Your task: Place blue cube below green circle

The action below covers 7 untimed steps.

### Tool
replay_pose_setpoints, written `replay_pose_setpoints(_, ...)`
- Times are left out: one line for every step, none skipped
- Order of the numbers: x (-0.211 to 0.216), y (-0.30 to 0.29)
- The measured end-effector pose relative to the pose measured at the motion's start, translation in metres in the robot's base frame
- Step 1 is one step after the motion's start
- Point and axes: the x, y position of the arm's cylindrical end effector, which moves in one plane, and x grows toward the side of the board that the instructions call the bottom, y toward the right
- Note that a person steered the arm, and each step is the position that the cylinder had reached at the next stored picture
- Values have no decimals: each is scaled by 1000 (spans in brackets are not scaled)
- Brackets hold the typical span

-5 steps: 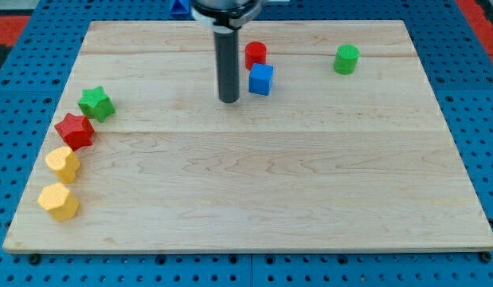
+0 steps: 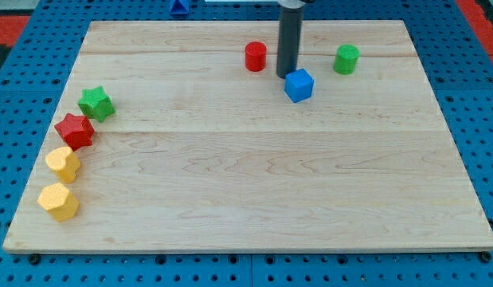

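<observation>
The blue cube [image 2: 299, 84] lies on the wooden board near the view's top, right of centre. The green circle [image 2: 346, 59] stands up and to the right of it, close to the board's top edge. My tip [image 2: 287, 75] rests just at the cube's upper left corner, touching or nearly touching it. The rod rises straight up out of the view. The red cylinder [image 2: 256, 57] stands to the left of the rod.
At the board's left edge lie a green star [image 2: 95, 103], a red star [image 2: 74, 130] and two yellow blocks [image 2: 63, 163] [image 2: 58, 201] in a slanted row. A blue piece [image 2: 179, 7] shows beyond the top edge.
My tip has moved right, past the red cylinder, from the cube's left side to its upper left. The blue cube has slid right and slightly down, away from the red cylinder.
</observation>
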Motion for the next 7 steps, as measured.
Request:
replay_pose_setpoints(18,-17)
replay_pose_setpoints(41,-20)
replay_pose_setpoints(45,2)
replay_pose_setpoints(57,20)
replay_pose_setpoints(90,21)
replay_pose_setpoints(97,32)
replay_pose_setpoints(83,32)
